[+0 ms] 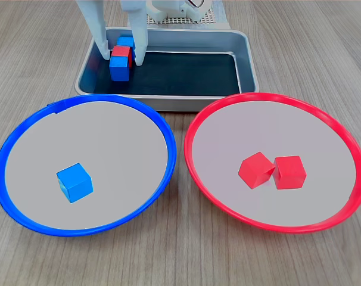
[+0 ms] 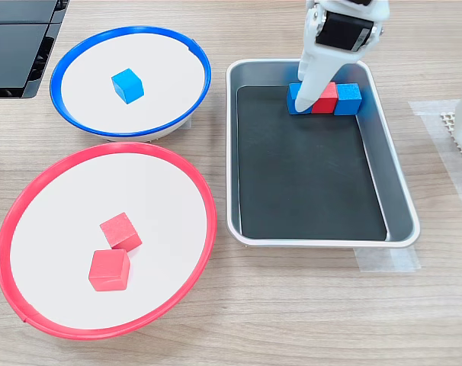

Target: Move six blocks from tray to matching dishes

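Since the red block [image 1: 121, 55] looks light and stiff, we judge our wide hand [image 1: 120, 59] should pinch its two free flat sides.

- The arm [image 2: 339, 27] is white plastic, with a black motor block set in its wrist.
- The gripper [image 1: 119, 56] has two long, tapering white fingers [image 1: 139, 36].

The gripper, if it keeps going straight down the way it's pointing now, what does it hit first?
Probably the tray's black bottom. The gripper points down with its fingers either side of the row of three blocks, around the red block and a blue one. Depth is unclear; it may already touch.
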Controlling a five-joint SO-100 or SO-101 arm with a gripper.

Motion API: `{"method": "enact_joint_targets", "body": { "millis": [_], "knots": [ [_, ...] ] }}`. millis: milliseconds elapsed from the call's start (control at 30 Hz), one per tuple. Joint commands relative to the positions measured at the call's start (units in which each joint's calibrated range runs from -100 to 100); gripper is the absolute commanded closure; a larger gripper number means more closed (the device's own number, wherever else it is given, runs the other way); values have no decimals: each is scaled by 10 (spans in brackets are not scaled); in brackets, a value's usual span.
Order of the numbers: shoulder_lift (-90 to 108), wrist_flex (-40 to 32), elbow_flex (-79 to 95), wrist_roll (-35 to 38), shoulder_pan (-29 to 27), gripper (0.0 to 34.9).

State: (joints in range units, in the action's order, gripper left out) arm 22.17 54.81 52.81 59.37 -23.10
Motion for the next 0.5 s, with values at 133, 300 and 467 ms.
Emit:
{"method": "enact_joint_targets", "body": {
  "millis": [133,300,467],
  "knots": [
    [18,-55,37,16,5,200],
    [11,-80,53,24,1,229],
    [11,-73,31,-5,29,348]
  ]
}}
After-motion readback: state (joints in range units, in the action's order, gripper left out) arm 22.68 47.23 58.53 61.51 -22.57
